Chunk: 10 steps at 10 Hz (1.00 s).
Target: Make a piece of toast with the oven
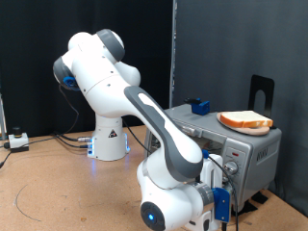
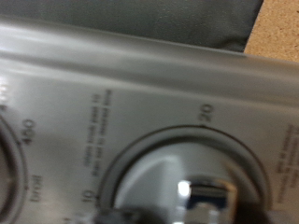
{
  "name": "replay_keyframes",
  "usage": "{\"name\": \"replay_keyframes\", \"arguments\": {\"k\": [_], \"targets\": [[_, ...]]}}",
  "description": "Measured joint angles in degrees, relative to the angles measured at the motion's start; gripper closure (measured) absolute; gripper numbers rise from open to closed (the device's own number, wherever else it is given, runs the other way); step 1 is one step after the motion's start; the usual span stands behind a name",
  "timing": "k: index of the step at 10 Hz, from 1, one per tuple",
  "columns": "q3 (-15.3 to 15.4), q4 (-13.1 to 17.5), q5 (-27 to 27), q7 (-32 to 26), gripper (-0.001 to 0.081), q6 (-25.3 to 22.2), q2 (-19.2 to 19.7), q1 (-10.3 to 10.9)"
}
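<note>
The silver oven (image 1: 252,149) stands at the exterior view's right on the wooden table. A slice of toast (image 1: 245,120) with a pale face and brown crust lies on a plate on top of the oven. My gripper (image 1: 224,179) is pressed up close to the oven's front knob panel, and its fingertips are hidden behind the hand. The wrist view is filled by that panel (image 2: 112,84). It shows a timer dial marked 10 and 20 around a shiny knob (image 2: 204,196), very close and blurred. Dark finger shapes (image 2: 126,215) show at the frame's edge beside the knob.
A blue object (image 1: 199,105) sits on the oven's top towards the exterior view's left. A black stand (image 1: 262,92) rises behind the toast. Cables and a small white box (image 1: 17,141) lie at the far left. A black curtain backs the scene.
</note>
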Motion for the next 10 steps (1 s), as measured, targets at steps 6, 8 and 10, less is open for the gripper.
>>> {"name": "replay_keyframes", "arguments": {"k": [6, 8, 10], "targets": [[0.03, -0.16, 0.01, -2.51, 0.0707, 0.54, 0.07, -0.16], [0.86, -1.36, -0.35, -12.28, 0.0707, 2.45, -0.44, -0.92], [1.75, -2.75, -0.45, -21.03, 0.0707, 4.41, -0.91, -1.85]]}}
